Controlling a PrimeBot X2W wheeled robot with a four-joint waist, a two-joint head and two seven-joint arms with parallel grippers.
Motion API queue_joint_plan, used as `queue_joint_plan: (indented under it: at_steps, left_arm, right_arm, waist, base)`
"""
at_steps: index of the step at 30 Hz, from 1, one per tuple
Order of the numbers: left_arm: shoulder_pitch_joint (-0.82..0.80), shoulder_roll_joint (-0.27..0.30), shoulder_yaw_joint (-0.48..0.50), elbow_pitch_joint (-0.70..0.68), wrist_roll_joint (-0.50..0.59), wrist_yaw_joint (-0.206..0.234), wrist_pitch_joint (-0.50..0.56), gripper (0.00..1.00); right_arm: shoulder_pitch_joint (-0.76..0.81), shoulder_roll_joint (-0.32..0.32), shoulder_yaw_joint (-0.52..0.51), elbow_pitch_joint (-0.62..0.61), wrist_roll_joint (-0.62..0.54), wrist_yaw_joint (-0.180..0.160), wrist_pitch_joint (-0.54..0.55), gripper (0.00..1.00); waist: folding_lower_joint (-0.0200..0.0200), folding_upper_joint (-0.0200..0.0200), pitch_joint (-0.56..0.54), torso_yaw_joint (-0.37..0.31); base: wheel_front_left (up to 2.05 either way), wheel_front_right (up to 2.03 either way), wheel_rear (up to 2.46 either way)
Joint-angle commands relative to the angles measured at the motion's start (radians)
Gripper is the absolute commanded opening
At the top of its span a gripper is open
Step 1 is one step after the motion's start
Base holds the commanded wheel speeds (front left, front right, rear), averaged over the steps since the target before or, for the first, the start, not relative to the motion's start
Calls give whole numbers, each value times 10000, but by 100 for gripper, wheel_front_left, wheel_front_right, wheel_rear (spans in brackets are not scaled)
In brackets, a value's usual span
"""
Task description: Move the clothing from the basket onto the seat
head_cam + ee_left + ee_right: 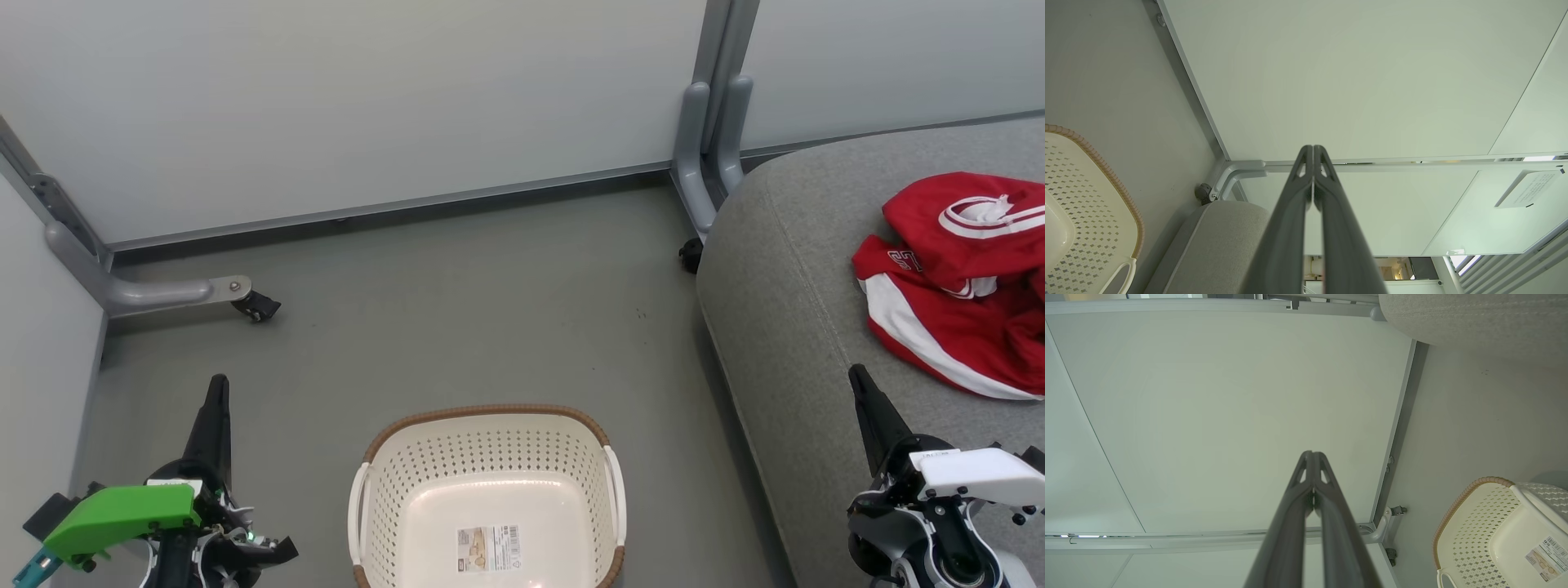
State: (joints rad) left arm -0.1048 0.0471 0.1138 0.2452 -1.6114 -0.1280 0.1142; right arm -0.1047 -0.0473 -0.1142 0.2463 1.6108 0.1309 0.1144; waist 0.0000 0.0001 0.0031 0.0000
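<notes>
Both of your grippers were closed with nothing in them, the left gripper (217, 398) beside the basket (490, 413) and the right gripper (859, 384) at the seat (784, 269). The clothing (951, 327) lay on that seat, ahead and to the right of your right gripper, the nearer one. The basket held no garment.

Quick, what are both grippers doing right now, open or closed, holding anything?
Left gripper: closed, holding nothing.
Right gripper: closed, holding nothing.
</notes>
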Motion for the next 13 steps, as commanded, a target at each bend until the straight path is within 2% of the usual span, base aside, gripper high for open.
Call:
queue_joint_plan:
  at_steps: [1, 13]
  left_arm:
    - [-107, 58, 26, 7, -30, -56, 33, 0]
    - [-106, 58, 25, 3, -30, -55, 31, 0]
  right_arm:
    - [-92, -55, -23, -31, 38, -3, 32, 0]
    - [-91, -55, -22, -31, 39, -3, 31, 0]
  waist:
    - [0, -1, 0, 0]
    - [0, -1, 0, 0]
  base:
    - [0, 0, 0]
    - [0, 0, 0]
